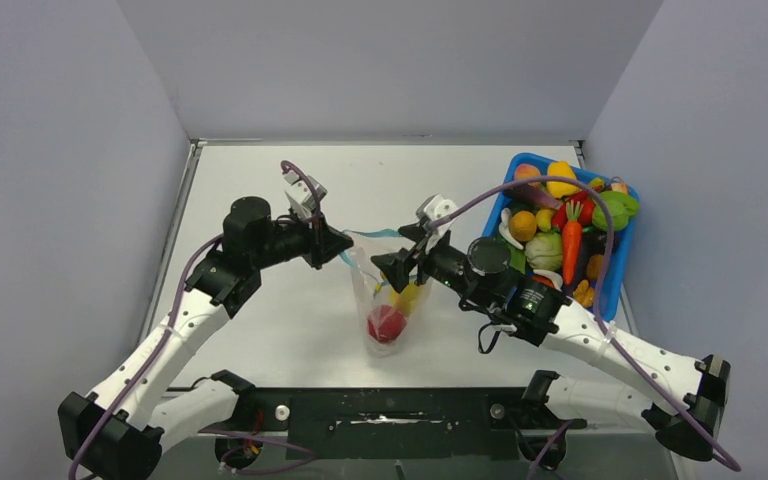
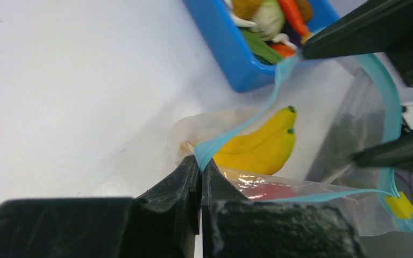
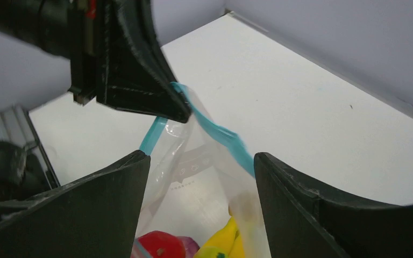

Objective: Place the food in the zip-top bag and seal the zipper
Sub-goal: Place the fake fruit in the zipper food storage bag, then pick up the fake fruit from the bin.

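The left fingers (image 2: 177, 196) are pinched tight on one end of the zipper (image 2: 236, 129), holding the zip-top bag (image 1: 388, 300) upright at mid-desk (image 1: 280, 330). The right fingers (image 3: 113, 199) stand apart, straddling the open mouth. A banana (image 2: 261, 148) and a red fruit (image 3: 158, 244) sit inside, so sealing looks next. For that the right fingers would have to close on the yellow slider (image 2: 399, 206) and draw it along. Faint print on the bag is unreadable.

Bright, even overhead light, soft shadows; both wrist views blur close up.

arms (image 1: 170, 335): white links, black joints | cables (image 1: 611, 262): purple | fingers (image 3: 102, 209): black, wedge-shaped
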Robot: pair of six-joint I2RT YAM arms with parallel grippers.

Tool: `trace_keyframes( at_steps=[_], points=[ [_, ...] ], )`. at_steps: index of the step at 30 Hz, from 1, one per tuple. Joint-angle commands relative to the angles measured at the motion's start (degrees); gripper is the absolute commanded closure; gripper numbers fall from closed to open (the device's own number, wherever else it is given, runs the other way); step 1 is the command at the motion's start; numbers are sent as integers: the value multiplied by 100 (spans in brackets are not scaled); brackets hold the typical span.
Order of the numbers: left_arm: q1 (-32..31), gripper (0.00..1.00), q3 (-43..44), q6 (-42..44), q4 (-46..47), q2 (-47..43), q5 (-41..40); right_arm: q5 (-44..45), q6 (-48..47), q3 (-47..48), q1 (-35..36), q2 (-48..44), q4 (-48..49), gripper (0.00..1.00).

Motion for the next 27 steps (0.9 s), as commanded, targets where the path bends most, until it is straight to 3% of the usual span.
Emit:
trace_keyframes(
  at_steps=[1, 7, 18, 22, 27],
  points=[
    [279, 100, 384, 295, -205, -116, -1243, 1820, 1851, 498, -130, -274, -94, 27],
    [280, 100, 483, 174, -213, -94, -1085, 2267, 2516, 143, -164, -534, 375, 26],
    [281, 100, 714, 579, -809, -153, -2676, 3223, 2518, 1154, -397, -265, -2051, 25],
    [279, 100, 729, 647, -887, -118, -2863, 2588, 2363, 1438, -1221, -50, -2742, 25],
    [251, 100, 418, 592, -527, -123, -2065, 1667, 2191, 1712, -2598, 372, -3504, 25]
  ],
)
